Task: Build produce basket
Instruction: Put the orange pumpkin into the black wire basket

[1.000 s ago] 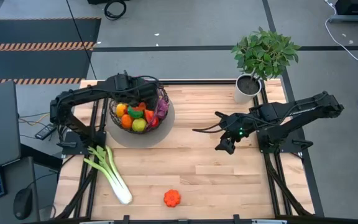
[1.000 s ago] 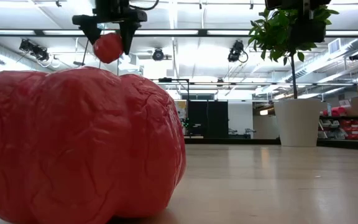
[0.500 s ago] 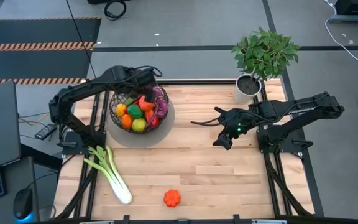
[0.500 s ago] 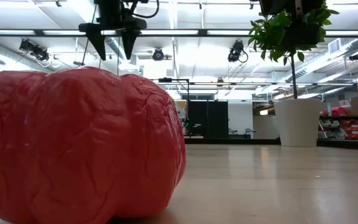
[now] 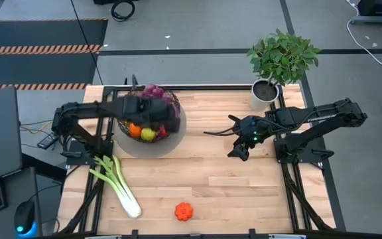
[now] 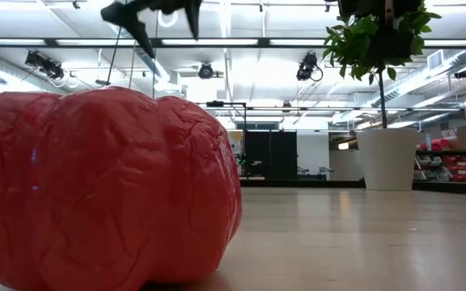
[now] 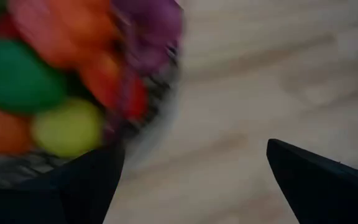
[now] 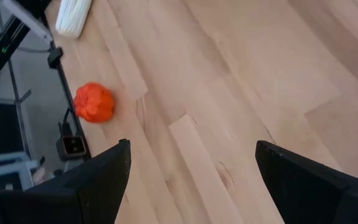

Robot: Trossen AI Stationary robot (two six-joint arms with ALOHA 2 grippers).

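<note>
Both grippers wide open, empty: left gripper (image 5: pixel 161 119) over basket (image 5: pixel 172 101), right gripper (image 5: pixel 239 151) mid-table

Your wire basket (image 5: pixel 175 121) sits well left of the potted plant (image 5: pixel 280 61), heaped with mixed produce (image 5: pixel 146 130). A leek (image 5: pixel 117 186) and an orange fruit (image 5: pixel 184 211) lie outside the basket, on the side away from the plant.
</note>
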